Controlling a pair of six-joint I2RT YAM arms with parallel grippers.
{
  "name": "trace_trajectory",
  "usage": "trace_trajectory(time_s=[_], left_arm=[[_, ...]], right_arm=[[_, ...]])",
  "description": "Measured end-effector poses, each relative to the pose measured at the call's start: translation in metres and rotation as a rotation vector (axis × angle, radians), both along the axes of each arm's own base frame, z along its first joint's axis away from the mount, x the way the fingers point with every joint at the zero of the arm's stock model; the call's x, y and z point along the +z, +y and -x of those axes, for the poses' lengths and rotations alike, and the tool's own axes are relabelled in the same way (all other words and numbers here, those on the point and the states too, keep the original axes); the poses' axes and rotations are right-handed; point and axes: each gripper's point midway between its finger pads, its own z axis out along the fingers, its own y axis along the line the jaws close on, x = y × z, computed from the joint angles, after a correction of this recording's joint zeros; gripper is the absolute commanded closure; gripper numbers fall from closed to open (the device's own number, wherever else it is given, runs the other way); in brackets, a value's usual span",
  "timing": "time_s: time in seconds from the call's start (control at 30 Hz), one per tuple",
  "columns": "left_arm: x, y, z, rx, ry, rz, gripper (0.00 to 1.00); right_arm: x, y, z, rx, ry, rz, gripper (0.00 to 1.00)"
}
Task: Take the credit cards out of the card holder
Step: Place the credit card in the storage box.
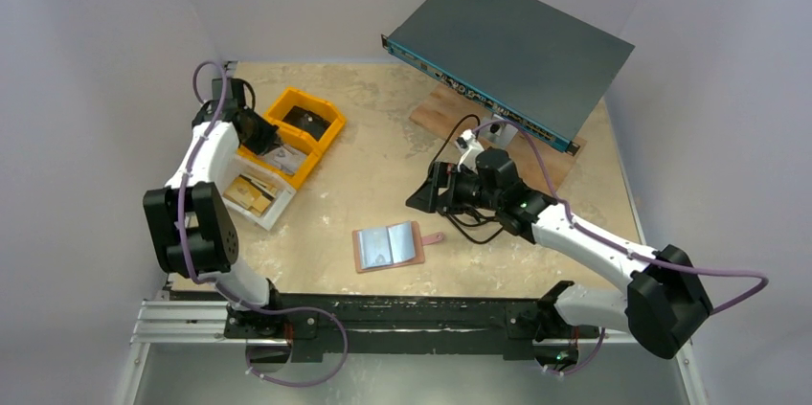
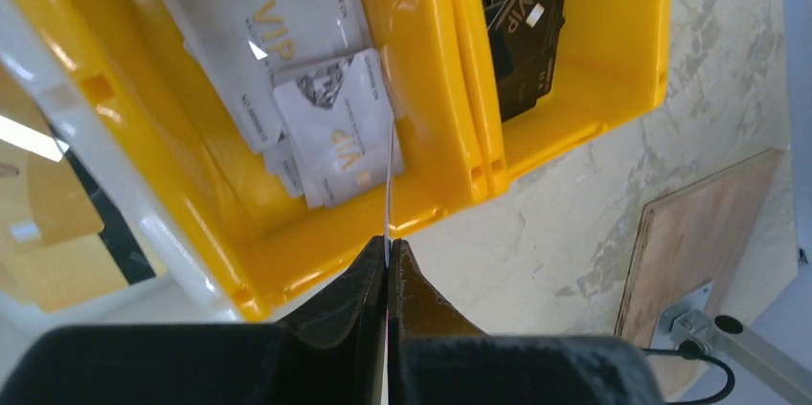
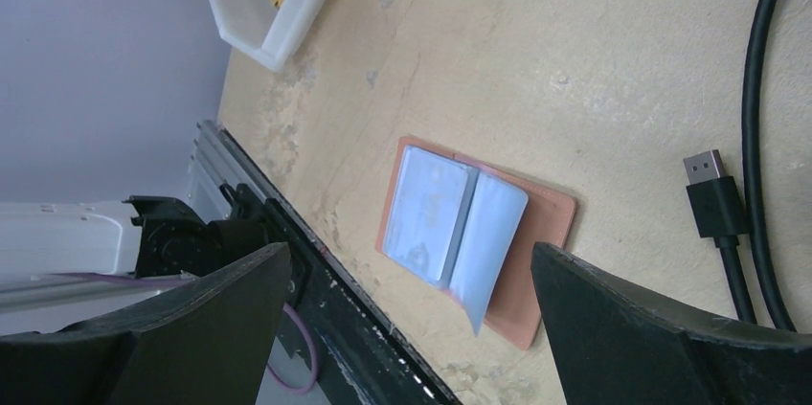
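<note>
The card holder (image 1: pixel 388 247) lies open on the worktop (image 1: pixel 364 185) just beyond the arms' base rail, pale blue-grey inside facing up and its tan leather edge showing all round. Its snap tab (image 1: pixel 433 238) sticks out on the right. In the right wrist view a pale blue-grey empty sleeve lies in one half of the holder, and a pale leaf beside it stands partly raised.

Just past the holder and to its right, the right fingers (image 3: pixel 220 328) hang above the worktop, spread wide with nothing between them. They are apart from the holder. A black cable (image 1: pixel 476 223) with its plug lies on the worktop right of the holder, under that arm.

Farther off and to the holder's left stands a white bin (image 1: pixel 257 199), then two yellow bins side by side. The left fingers (image 2: pixel 369 295) are pressed together on a thin held card (image 2: pixel 388 185), seen edge-on, over the yellow bin (image 2: pixel 316 242) that holds pale VIP cards (image 2: pixel 287 60). The other yellow bin (image 2: pixel 622 51) holds dark cards (image 2: pixel 525 32).

Farthest from the holder, beyond it and to the right, a wooden board (image 1: pixel 442 110) lies under a dark grey rack unit (image 1: pixel 512 51).
</note>
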Motion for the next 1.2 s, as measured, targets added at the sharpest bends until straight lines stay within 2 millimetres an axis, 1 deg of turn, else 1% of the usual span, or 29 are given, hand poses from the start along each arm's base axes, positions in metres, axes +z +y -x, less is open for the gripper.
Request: trace_trajectory(time_s=[0.17,0.27,0.4,0.53,0.67,0.77,0.87,1.0,1.1,1.2], left_arm=[[-0.005,0.009,-0.026,0.012,-0.017,-0.003,0.99],[-0.009,0.014,-0.034,0.020,-0.014,-0.004,0.89],[-0.019,0.022,-0.041,0.018,0.007,-0.011,0.66],[-0.023,0.025,-0.041,0.015,0.023,-0.015,0.55],[-0.018,0.025,-0.038,0.005,0.024,-0.021,0.49],[-0.007,0.024,-0.034,-0.003,0.012,-0.029,0.46],[0.012,0.023,-0.026,-0.011,-0.013,-0.038,0.44],[0.049,0.018,-0.012,-0.029,-0.096,-0.062,0.42],[0.071,0.004,0.007,-0.060,-0.146,-0.076,0.42],[0.079,-0.018,0.030,-0.124,-0.168,-0.085,0.42]], right_arm=[[-0.004,0.001,-0.002,0.007,-0.001,0.013,0.01],[-0.006,0.001,-0.002,0.010,-0.001,0.020,0.01],[-0.007,0.001,-0.003,0.013,-0.004,0.025,0.01],[-0.013,0.001,-0.003,0.016,0.004,0.038,0.01],[-0.015,0.003,-0.005,0.016,0.009,0.045,0.01],[-0.013,0.003,-0.006,0.016,0.007,0.043,0.01],[-0.013,0.003,-0.007,0.013,0.006,0.045,0.01],[-0.015,0.002,-0.007,0.008,0.008,0.051,0.01],[-0.018,0.003,-0.007,0.002,0.009,0.064,0.01],[-0.026,0.007,-0.004,0.005,0.017,0.089,0.01]])
